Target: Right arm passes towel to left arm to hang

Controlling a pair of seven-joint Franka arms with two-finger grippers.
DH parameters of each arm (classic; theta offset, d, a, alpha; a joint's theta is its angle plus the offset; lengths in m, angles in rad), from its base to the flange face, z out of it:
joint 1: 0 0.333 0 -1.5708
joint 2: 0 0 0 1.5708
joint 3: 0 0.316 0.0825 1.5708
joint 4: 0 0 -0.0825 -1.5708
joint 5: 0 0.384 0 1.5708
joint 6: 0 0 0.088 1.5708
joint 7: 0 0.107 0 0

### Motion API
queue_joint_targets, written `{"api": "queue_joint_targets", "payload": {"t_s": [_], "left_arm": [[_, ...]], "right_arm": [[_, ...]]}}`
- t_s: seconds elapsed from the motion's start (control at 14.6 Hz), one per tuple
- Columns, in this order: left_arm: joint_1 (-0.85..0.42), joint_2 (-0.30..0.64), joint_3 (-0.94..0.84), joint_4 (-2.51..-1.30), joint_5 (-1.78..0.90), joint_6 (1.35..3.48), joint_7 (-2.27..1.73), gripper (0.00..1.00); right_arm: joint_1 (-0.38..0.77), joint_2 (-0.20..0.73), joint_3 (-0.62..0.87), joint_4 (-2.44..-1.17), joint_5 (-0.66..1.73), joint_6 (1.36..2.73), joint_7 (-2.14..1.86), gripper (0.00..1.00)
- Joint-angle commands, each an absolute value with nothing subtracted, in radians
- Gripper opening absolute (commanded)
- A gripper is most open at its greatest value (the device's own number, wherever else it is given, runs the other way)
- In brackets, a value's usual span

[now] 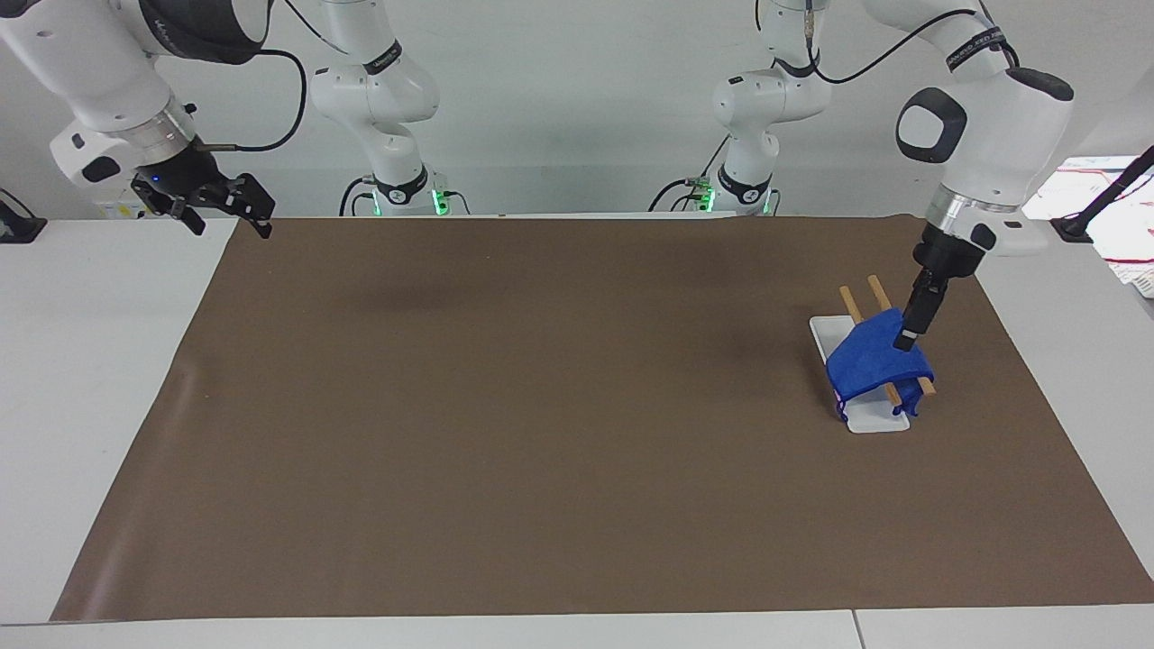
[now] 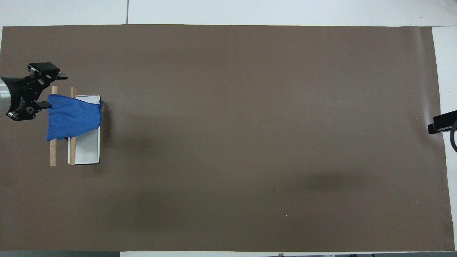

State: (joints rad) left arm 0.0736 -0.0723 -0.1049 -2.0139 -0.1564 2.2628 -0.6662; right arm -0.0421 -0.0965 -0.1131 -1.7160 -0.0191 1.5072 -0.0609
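towel (image 1: 876, 360) is draped over the two wooden rails (image 2: 53, 153) of the rack, above its white base (image 2: 87, 153), near the left arm's end of the brown mat (image 1: 541, 433) and closer to the opposite edge than to the robots' edge. Corner loop hangs off the side toward the mat's centre

left gripper (image 2: 48, 90) is over the rack's end nearer the mat's short edge, fingers spread wide, holding nothing. One fingertip (image 1: 904, 340) looks right at the cloth's top edge; can't tell if it's touching. Overhead view has one finger off the cloth above the outer rail's end, the other at the towel's corner

right gripper (image 1: 221, 207) waits by the mat's corner at the right arm's end, robots' side, open and empty

Risks as I read them:
- a finger close to the fabric catches the fold if it moves sideways, so the towel slides off the rails
- going lower, a finger hits the outer rail and the light rack shifts or tips
- closing here pinches the cloth edge and any lift un-hangs it
- towel sits bunched toward one end of the rails, more cloth on the base side; a small tug could pull it down that way
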Motion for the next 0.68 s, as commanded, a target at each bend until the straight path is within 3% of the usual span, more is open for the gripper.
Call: {"api": "queue_joint_targets", "payload": {"t_s": [0.0,0.61], "left_arm": [[0.009,-0.049,-0.094,-1.929,-0.091,2.124,-0.525,1.00],[-0.015,-0.034,-0.092,-1.660,-0.048,1.700,-0.207,1.00]], "right_arm": [[-0.048,-0.109,-0.114,-1.732,-0.015,1.513,-0.078,1.00],[-0.046,-0.109,-0.114,-1.732,-0.015,1.513,-0.078,1.00]]}}
